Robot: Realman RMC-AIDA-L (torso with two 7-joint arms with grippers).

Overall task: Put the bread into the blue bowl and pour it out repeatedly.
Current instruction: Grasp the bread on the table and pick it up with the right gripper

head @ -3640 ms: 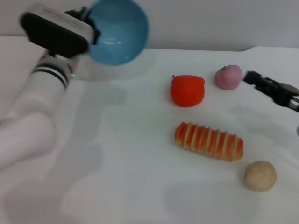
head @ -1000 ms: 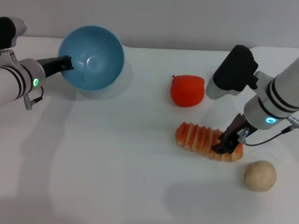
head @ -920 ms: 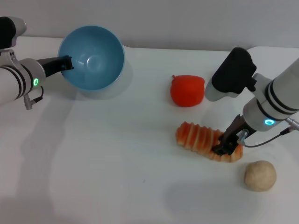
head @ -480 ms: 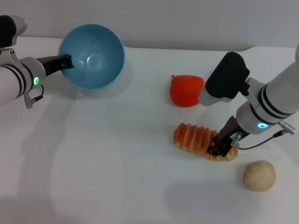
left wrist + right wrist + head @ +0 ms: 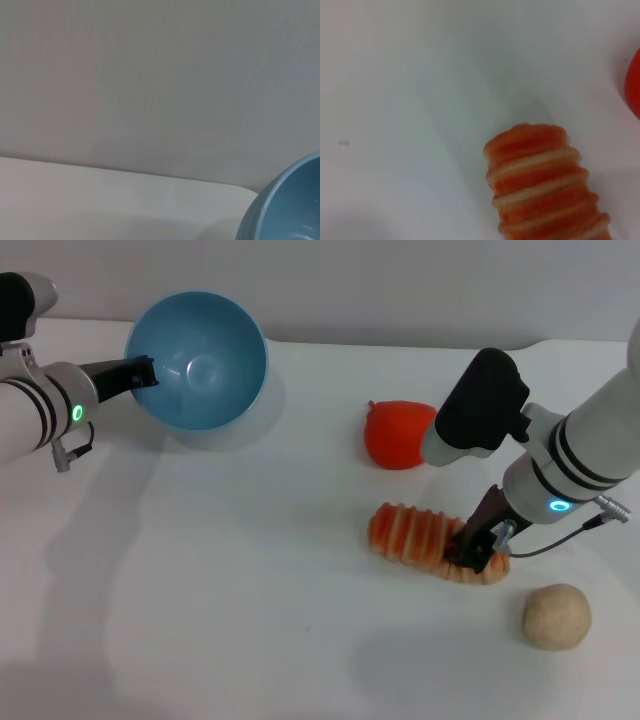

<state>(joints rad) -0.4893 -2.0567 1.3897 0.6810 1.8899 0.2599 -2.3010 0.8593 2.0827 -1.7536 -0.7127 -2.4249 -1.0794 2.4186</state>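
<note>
The bread (image 5: 430, 543) lay lengthwise left to right on the table (image 5: 250, 590), with the right gripper (image 5: 474, 550) clamped across its right end. The bowl (image 5: 198, 360) waited far left, its rim pinched by the left gripper (image 5: 138, 374).

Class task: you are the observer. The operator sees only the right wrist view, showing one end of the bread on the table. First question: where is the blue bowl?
Observer: The blue bowl is at the far left, tilted, its rim held by the left end effector.
Operator: What grips the bread?
Observer: The right end effector is closed on the bread near its right end, and the bread looks to be on the table.
Operator: Anything close by?
Observer: A beige ball lies just right of the bread, apart from it; a red toy fruit sits behind.
</note>
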